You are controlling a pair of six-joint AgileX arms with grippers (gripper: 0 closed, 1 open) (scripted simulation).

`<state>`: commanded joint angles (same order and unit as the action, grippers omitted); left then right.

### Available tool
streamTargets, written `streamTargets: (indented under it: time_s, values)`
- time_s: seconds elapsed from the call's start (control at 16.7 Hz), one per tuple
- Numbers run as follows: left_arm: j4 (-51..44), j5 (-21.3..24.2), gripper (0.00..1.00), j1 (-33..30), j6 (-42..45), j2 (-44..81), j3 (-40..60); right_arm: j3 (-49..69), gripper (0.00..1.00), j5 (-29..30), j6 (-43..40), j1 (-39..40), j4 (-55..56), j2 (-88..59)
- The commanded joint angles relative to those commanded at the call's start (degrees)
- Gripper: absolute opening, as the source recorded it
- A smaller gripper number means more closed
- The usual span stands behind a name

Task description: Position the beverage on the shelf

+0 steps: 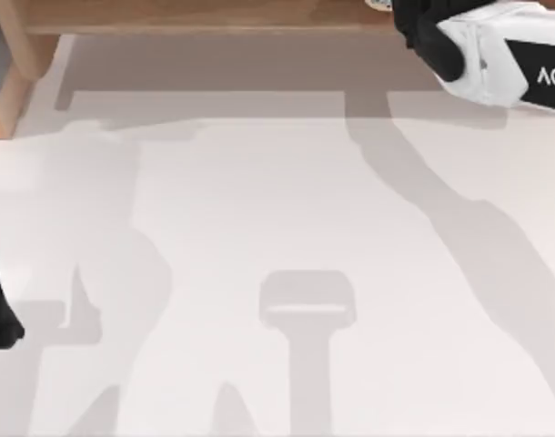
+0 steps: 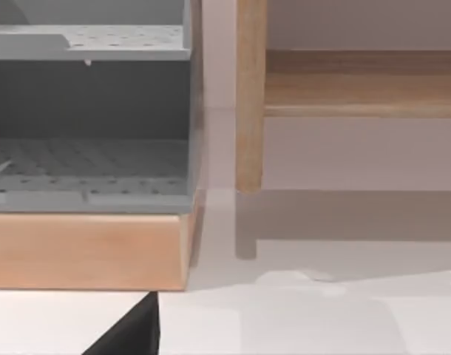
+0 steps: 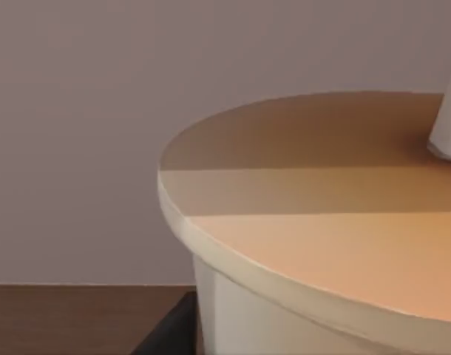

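Cup (image 3: 321,244) upright, straw (image 3: 449,126) pointing up, at shelf (image 1: 214,16) along table's far edge, right gripper (image 1: 414,27) there, grip unclear, left arm (image 1: 0,314) parked at left edge.

A pale, near-white bench (image 1: 287,218) spreads across the top view, crossed by soft grey shadows, among them a long slanting band toward its right side. In the left wrist view a grey rack with perforated trays (image 2: 92,111) sits on a light wooden base (image 2: 85,248). Behind it rises a plain mauve-grey wall (image 2: 358,22), which also shows in the right wrist view.
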<state>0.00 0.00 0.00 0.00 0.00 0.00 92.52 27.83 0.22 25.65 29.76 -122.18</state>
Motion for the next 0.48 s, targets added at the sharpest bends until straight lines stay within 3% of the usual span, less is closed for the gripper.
streamTargets:
  time_s: [0.48]
  values:
    - [0.00, 0.00, 1.00, 0.00, 0.00, 0.00, 0.00, 0.00, 0.83, 0.00, 0.00, 0.00, 0.00, 0.00]
